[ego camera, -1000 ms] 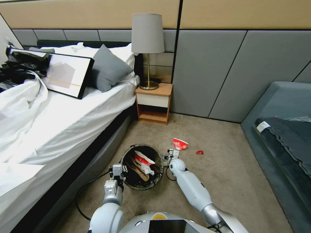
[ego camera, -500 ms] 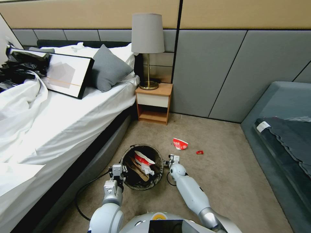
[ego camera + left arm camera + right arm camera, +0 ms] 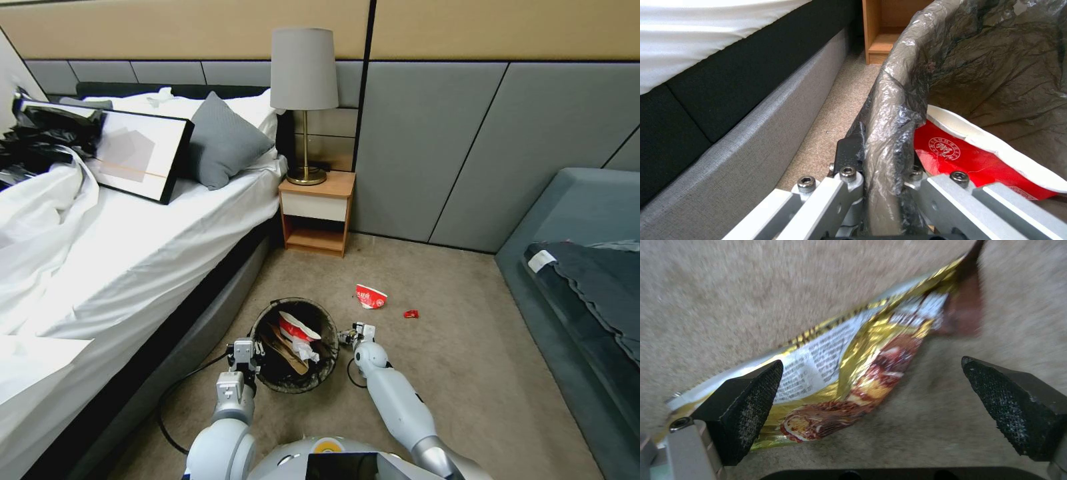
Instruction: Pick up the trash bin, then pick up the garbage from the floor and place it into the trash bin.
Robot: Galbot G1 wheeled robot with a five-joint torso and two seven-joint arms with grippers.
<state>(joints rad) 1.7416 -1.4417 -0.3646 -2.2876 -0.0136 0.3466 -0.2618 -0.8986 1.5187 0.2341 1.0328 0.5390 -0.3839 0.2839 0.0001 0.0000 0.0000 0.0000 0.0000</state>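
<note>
Rim of the trash bin (image 3: 293,347) sits clamped in the left gripper (image 3: 876,180), keeping the opening near the right gripper (image 3: 871,400), whose jaws are spread around a gold wrapper (image 3: 849,373) on the floor, not yet clenched.

No legible text; blurred print on gold wrapper (image 3: 849,373).
</note>
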